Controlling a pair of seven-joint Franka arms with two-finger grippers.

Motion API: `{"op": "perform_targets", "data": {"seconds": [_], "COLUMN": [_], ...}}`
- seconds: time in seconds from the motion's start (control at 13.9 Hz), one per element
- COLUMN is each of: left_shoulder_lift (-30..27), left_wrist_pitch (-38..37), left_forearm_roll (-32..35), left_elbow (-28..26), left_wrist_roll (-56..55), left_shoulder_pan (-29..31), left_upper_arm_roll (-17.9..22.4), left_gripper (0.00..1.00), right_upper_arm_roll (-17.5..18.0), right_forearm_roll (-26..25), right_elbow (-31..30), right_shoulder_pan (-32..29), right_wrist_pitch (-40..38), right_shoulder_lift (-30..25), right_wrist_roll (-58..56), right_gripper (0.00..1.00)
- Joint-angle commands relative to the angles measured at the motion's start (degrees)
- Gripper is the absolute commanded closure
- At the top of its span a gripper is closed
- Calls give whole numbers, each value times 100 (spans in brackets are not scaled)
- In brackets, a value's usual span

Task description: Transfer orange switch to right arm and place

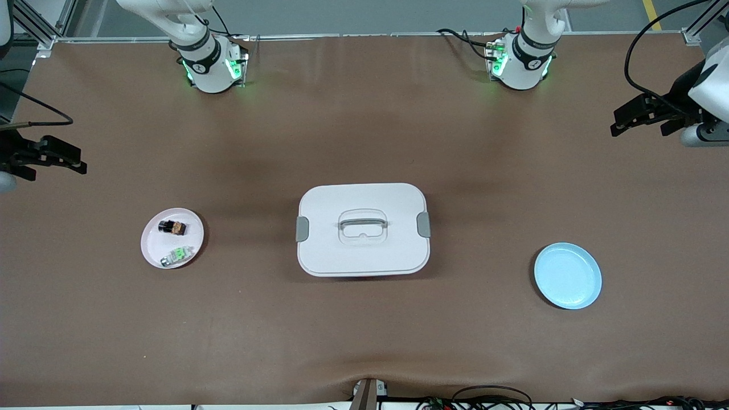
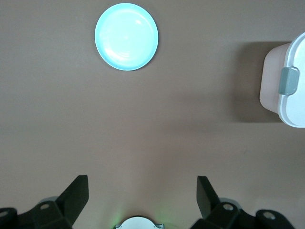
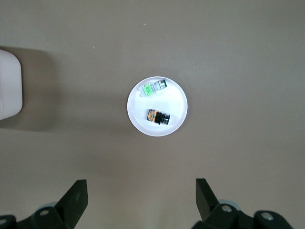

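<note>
The orange switch (image 1: 172,228), a small black block with an orange face, lies on a round white plate (image 1: 152,242) toward the right arm's end of the table. It also shows in the right wrist view (image 3: 157,116) on that plate (image 3: 177,101). A pale grey switch with a green face (image 1: 177,255) lies on the same plate, nearer to the front camera. My right gripper (image 1: 57,164) is open and empty, up over the table's edge at the right arm's end. My left gripper (image 1: 638,126) is open and empty, up over the left arm's end.
A white lidded box (image 1: 363,229) with a handle and grey clasps stands mid-table. An empty light blue plate (image 1: 568,275) lies toward the left arm's end; the left wrist view shows it (image 2: 126,36) and the box's end (image 2: 286,86).
</note>
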Motion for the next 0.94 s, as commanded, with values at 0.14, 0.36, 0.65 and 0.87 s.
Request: {"op": "perform_targets", "data": {"seconds": [0.14, 0.36, 0.65, 0.87], "left_shoulder_lift": [20, 20, 20, 20], "left_wrist_pitch": [-99, -99, -99, -99], "left_forearm_roll": [70, 79, 70, 79], "left_elbow": [89, 89, 89, 89], "left_wrist_roll": [31, 22, 22, 22], "left_shoulder_pan": [31, 31, 31, 23], "left_upper_arm_roll": [-30, -30, -30, -39], "left_gripper": [0, 0, 0, 0], "right_upper_arm_roll": [0, -52, -105, -105], "right_forearm_roll": [-121, -78, 10, 10], "right_elbow": [40, 67, 5, -82], "right_shoulder_pan": [86, 122, 122, 96], "right_wrist_pitch": [-144, -283, -399, -390], "right_shoulder_lift": [-335, -361, -484, -510], "right_wrist_roll": [0, 18, -8, -8], "right_gripper": [0, 0, 0, 0]}}
